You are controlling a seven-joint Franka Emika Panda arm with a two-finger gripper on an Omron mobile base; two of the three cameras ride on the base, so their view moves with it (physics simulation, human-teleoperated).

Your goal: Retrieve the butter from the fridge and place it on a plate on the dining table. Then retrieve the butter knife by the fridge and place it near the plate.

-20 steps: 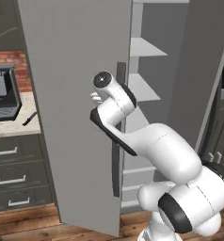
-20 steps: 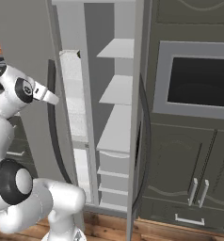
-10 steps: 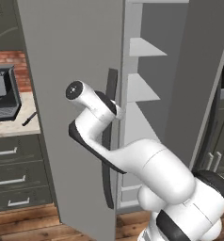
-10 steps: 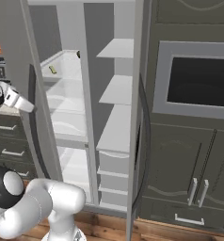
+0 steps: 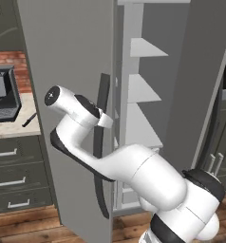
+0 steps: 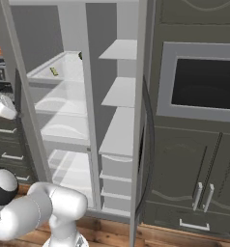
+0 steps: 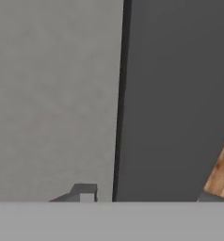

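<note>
pincer [image 7: 142,197]: tips spread wide, holding nothing | fridge [image 6: 88,120]: doors open | butter [image 6: 54,72] on upper shelf

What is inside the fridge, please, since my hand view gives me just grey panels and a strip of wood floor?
Observer: In the right base view the fridge is open, and a small pale yellow stick, likely the butter, lies on the top left shelf.
Operator: Thank you. Where is the knife?
Observer: In the left base view the knife lies on the counter, left of the open door.
Operator: And where does the gripper sit?
Observer: The left base view puts the gripper right beside the door's dark handle; I cannot tell whether they touch.
</note>
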